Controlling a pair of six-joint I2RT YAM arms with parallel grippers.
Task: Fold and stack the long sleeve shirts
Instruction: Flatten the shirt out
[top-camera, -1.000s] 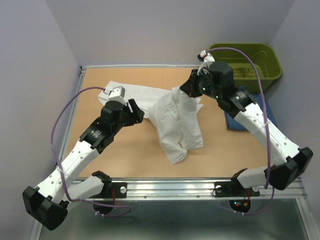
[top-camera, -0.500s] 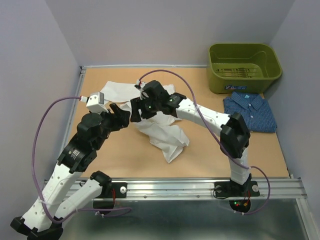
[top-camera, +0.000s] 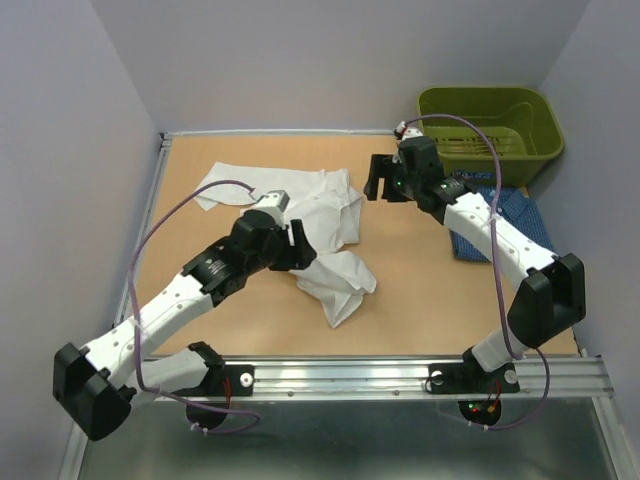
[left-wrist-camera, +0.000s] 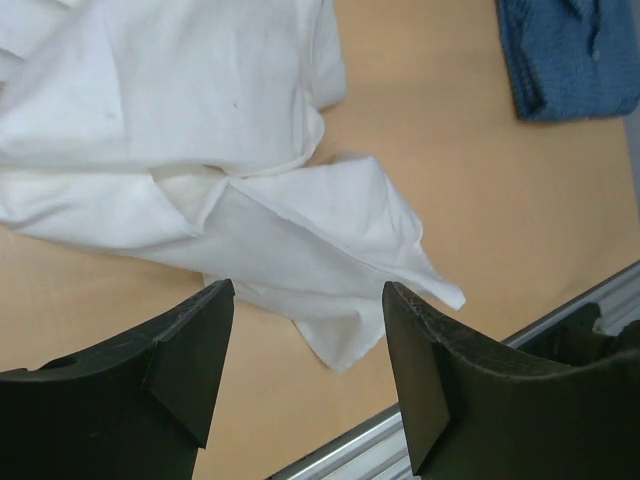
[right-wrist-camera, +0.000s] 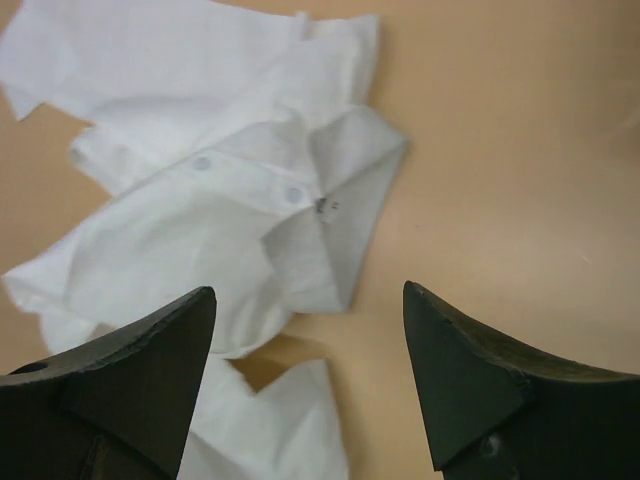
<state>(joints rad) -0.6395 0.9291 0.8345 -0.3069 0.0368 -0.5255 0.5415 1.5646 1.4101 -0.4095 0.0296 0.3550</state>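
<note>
Plain white collared button-up cloth shirt (top-camera: 300, 205): rumpled, left of centre on the tan wooden tabletop (top-camera: 420, 290). Far part spread fairly flat, with one corner reaching toward the far-left edge. Near part bunched into folds and ending in a loose pointed flap toward the front rail. In the right wrist view, a button strip with two small buttons and a turned-over edge of cloth beside bare wood.

Dark blue collared shirt with a fine pattern (left-wrist-camera: 570, 55): lying flat at the right side of the table, just in front of the olive-green plastic bin (top-camera: 525, 168), well apart from the white one. Partly hidden in the top view by the right arm crossing over it.

Counted: two shirts, one white and one blue; one bin; two arms.

Left gripper (left-wrist-camera: 305, 340): spread wide, holding nothing, poised over the bunched near folds of the white shirt, black fingers (left-wrist-camera: 190, 340) clear of the cloth in its own view. Right gripper (right-wrist-camera: 308, 300): also spread wide and holding nothing, at the right edge of the white shirt, aimed at the turned-over edge of cloth. Cannot tell how high above the table.
</note>
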